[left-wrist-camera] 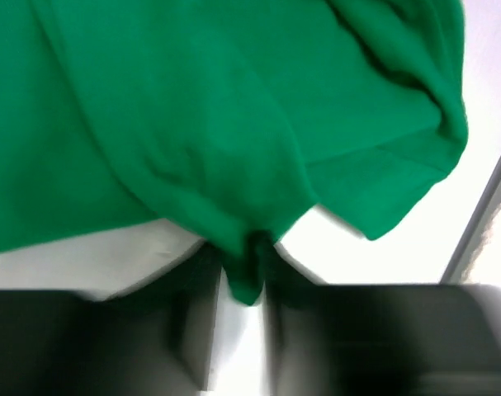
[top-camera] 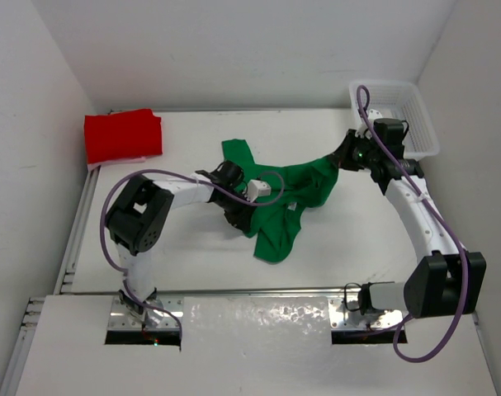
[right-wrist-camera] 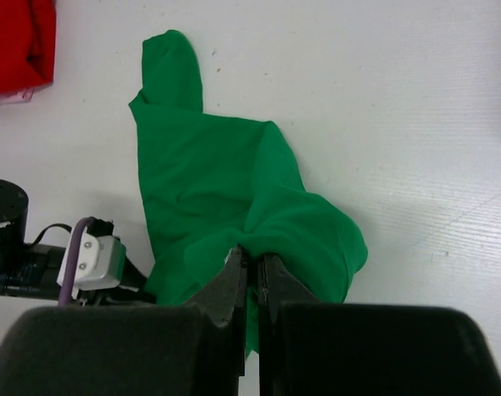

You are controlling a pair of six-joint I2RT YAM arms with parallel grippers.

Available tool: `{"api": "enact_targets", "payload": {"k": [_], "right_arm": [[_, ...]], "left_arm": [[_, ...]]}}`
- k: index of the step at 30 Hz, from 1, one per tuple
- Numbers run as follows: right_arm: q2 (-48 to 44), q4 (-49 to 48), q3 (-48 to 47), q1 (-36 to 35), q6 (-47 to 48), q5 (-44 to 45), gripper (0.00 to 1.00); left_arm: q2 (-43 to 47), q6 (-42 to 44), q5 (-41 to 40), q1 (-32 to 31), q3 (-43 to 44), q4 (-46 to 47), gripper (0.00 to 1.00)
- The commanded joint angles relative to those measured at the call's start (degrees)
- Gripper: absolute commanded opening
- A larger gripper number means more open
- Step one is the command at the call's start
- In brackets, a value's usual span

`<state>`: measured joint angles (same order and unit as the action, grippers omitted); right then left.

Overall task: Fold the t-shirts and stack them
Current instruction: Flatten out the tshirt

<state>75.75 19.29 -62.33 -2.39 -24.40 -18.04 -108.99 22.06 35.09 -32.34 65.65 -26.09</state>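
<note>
Top external: white table (top-camera: 357, 239), white walls (top-camera: 233, 49)

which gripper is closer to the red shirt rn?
Left. The left gripper pinches the green shirt mid-table, to the red shirt's right; the right gripper grips the green shirt's far end, over by the basket.

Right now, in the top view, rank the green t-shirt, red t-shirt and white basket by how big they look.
1. green t-shirt
2. white basket
3. red t-shirt, folded; only a little smaller than the basket, so those two are close.
</note>
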Motion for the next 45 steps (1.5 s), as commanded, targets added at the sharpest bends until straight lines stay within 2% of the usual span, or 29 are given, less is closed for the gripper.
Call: {"api": "enact_targets", "payload": {"k": [1, 2, 5, 8, 10, 11, 12, 13, 14, 15, 16, 17, 18, 19, 20, 21, 23, 25, 27, 30, 33, 35, 38, 39, 40, 42, 45], "right_arm": [[-1.2, -2.4, -0.9, 0.0, 0.8, 0.5, 0.00], [-1.2, -2.2, -1.0, 0.0, 1.2, 0.7, 0.00], [-0.4, -1.2, -1.8, 0.1, 1.4, 2.1, 0.00], [4.4, 1.2, -7.0, 0.6, 1.4, 2.0, 0.00], [8.8, 2.4, -13.3, 1.1, 1.6, 0.8, 0.00], [14.5, 3.1, -23.2, 1.7, 1.7, 0.9, 0.00], [17.8, 5.1, -29.7, 2.0, 1.4, 1.2, 0.00], [21.5, 6.3, -36.5, 2.2, -0.7, 1.1, 0.00], [30.0, 8.7, -53.2, 2.7, -2.4, 0.7, 0.00], [34.8, 9.6, -63.1, 4.1, -4.5, -0.3, 0.00], [43.8, 8.4, -81.0, 4.9, -11.0, -1.2, 0.00], [46.6, 5.4, -86.4, 5.6, -16.0, -2.1, 0.00], [47.2, 1.1, -85.8, 7.0, -25.6, -3.6, 0.00], [45.9, -4.6, -80.6, 7.1, -28.7, -3.8, 0.00], [40.1, -15.1, -75.1, 7.1, -30.2, -3.3, 0.00], [37.2, -18.0, -70.3, 7.2, -28.9, -2.0, 0.00], [35.0, -16.4, -68.2, 7.2, -25.2, -0.4, 0.00], [34.6, -13.5, -69.8, 7.3, -20.6, -2.2, 0.00], [32.5, -12.0, -67.2, 7.3, -18.6, -3.4, 0.00], [27.3, -12.8, -54.3, 7.3, -15.9, -5.0, 0.00], [16.9, -16.3, -31.3, 7.2, -11.6, -4.9, 0.00], [8.6, -17.4, -21.9, 6.4, -8.5, -5.2, 0.00], [-2.9, -15.6, -2.3, 3.9, -5.5, -2.8, 0.00], [-5.6, -15.7, 8.0, 2.9, -5.4, -2.2, 0.00], [-10.4, -15.6, 12.9, 2.4, -5.6, -1.6, 0.00], [-14.3, -14.2, 24.7, -1.1, -6.0, 0.2, 0.00], [-20.7, -11.0, 36.5, -6.1, -6.8, 3.2, 0.00]], "left_arm": [[-0.3, 0.2, 0.3, -0.5, -0.4, -0.5, 0.08], [0.1, -0.1, -0.4, -0.5, -0.3, -0.5, 0.00], [2.3, 1.2, -3.7, -0.1, 1.5, -2.5, 0.00], [5.4, 2.1, -11.7, 2.1, 5.8, -4.3, 0.00], [5.7, 3.2, -17.9, 5.0, 14.5, -7.0, 0.00], [5.3, 3.9, -20.1, 7.0, 18.4, -7.9, 0.00], [4.6, 4.0, -25.2, 8.1, 28.4, -9.3, 0.00], [2.2, 3.3, -28.0, 9.0, 34.4, -9.8, 0.00], [0.5, 2.8, -33.8, 10.8, 47.1, -10.6, 0.00], [-1.1, 2.5, -36.3, 11.6, 53.5, -10.7, 0.00], [-4.4, 1.4, -41.4, 13.2, 65.7, -9.3, 0.00], [-5.8, 1.1, -43.1, 13.9, 70.5, -7.9, 0.00], [-6.2, 1.2, -44.2, 14.8, 73.5, -5.8, 0.00], [-5.4, 1.8, -45.5, 15.1, 74.6, -2.9, 0.00], [-3.7, 2.6, -47.9, 15.2, 72.1, 4.2, 0.00], [-1.9, 3.9, -48.3, 15.2, 69.6, 7.9, 0.00], [4.3, 7.6, -47.8, 15.2, 61.7, 15.4, 0.00], [6.3, 9.9, -47.6, 15.3, 60.7, 15.0, 0.00], [8.0, 10.9, -47.7, 15.5, 58.5, 13.0, 0.00], [11.5, 12.6, -47.0, 15.7, 47.9, 14.0, 0.00], [17.6, 13.8, -45.6, 16.8, 37.2, 12.6, 0.00], [21.9, 15.1, -43.9, 17.9, 28.1, 11.0, 0.00], [28.4, 22.1, -43.3, 18.4, 14.7, 7.6, 0.00], [30.0, 25.6, -43.3, 18.5, 11.3, 6.7, 0.00], [31.4, 27.3, -43.4, 18.4, 4.6, 4.7, 0.00], [35.4, 30.4, -43.9, 18.2, -1.9, 2.9, 0.00], [40.3, 31.5, -45.1, 17.8, -15.1, -0.7, 0.00]]}}
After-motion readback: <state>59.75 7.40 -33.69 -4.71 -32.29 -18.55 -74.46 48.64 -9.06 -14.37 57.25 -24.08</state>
